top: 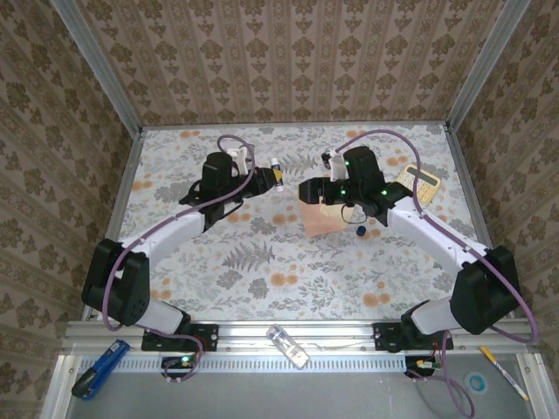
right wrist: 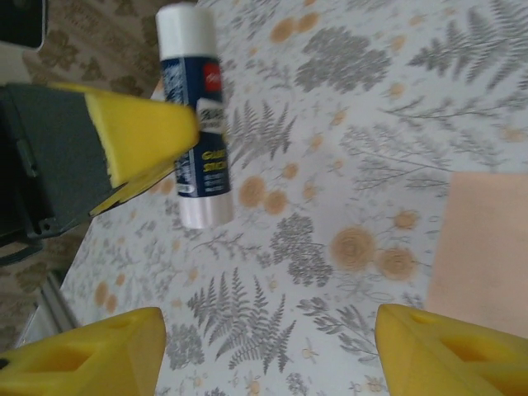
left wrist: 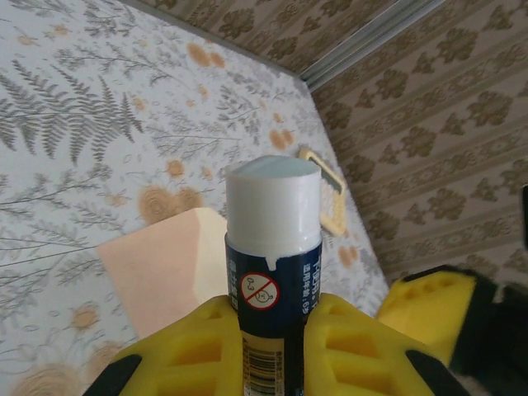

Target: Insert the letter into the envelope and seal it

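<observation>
Fingers of the left gripper are clamped on a glue stick. They hold it by its dark blue lower body, and the white cap end pokes out past the yellow pads. From above, the left arm rises from its base at 7 o'clock of the table and bends at the elbow. Its wrist points toward 3 o'clock, near the table's middle.

The right arm mirrors it from 5 o'clock, its wrist aimed toward 9 o'clock, so the two tools face each other, close but apart. The right gripper stands wide, one yellow finger at each lower corner of its own camera's view and nothing between them. In that view the glue stick sits at 11 o'clock, with a left finger across its label.

The envelope lies flat on the flowered table at 6 o'clock from the right gripper, partly under it. It is salmon pink and smooth, with a paler cream part along one side, clearest from the left wrist.

A cream calculator rests at 3 o'clock from the right wrist, well apart from the envelope.
</observation>
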`<move>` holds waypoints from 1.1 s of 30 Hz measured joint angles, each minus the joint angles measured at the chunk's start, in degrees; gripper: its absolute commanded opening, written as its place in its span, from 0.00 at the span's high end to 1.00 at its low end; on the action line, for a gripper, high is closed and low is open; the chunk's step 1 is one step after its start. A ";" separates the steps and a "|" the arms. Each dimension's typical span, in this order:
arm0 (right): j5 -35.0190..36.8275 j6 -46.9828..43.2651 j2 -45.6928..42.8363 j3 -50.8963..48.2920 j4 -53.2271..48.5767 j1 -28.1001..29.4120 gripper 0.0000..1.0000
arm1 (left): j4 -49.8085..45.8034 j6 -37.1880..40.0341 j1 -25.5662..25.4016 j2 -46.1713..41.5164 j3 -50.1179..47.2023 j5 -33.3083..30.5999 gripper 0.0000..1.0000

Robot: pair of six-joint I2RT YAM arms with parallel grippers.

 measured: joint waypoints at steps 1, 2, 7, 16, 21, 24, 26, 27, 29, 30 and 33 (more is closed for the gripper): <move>-0.52 0.00 0.63 0.31 0.02 0.39 0.36 | 1.18 -1.31 -0.28 0.00 -0.35 -0.11 0.93; -1.14 -0.02 1.18 0.52 0.11 0.74 0.37 | 2.25 -2.43 -0.55 0.00 -0.74 -0.11 0.93; -3.28 -0.24 3.78 2.86 0.83 1.66 0.40 | 6.21 -6.43 -1.01 -0.09 -2.69 -0.09 0.93; -5.31 -0.59 5.84 3.61 2.71 1.81 0.43 | 10.84 -11.08 -1.33 -0.11 -4.17 -0.04 0.93; -5.79 -0.55 6.51 3.61 3.63 1.81 0.47 | 12.66 -12.94 -1.33 -0.11 -4.20 0.07 0.93; -5.84 -0.48 6.84 3.61 4.22 1.81 0.50 | 13.60 -13.86 -1.66 -0.11 -4.20 0.09 0.93; -6.10 -0.31 7.10 3.61 5.20 1.81 0.51 | 14.38 -14.49 -2.05 -0.11 -4.20 0.11 0.93; -6.25 -0.15 7.23 3.61 5.55 1.84 0.52 | 14.62 -14.82 -2.08 -0.11 -4.20 0.11 0.93; -6.69 0.39 7.58 3.61 6.32 1.81 0.54 | 15.08 -15.28 -2.36 -0.11 -4.20 0.11 0.93; -6.86 0.61 7.72 3.61 6.49 1.81 0.54 | 15.21 -15.39 -2.36 -0.11 -4.20 0.11 0.93; -7.17 0.90 8.00 3.61 6.93 1.84 0.58 | 15.67 -15.80 -2.40 -0.11 -4.20 0.11 0.93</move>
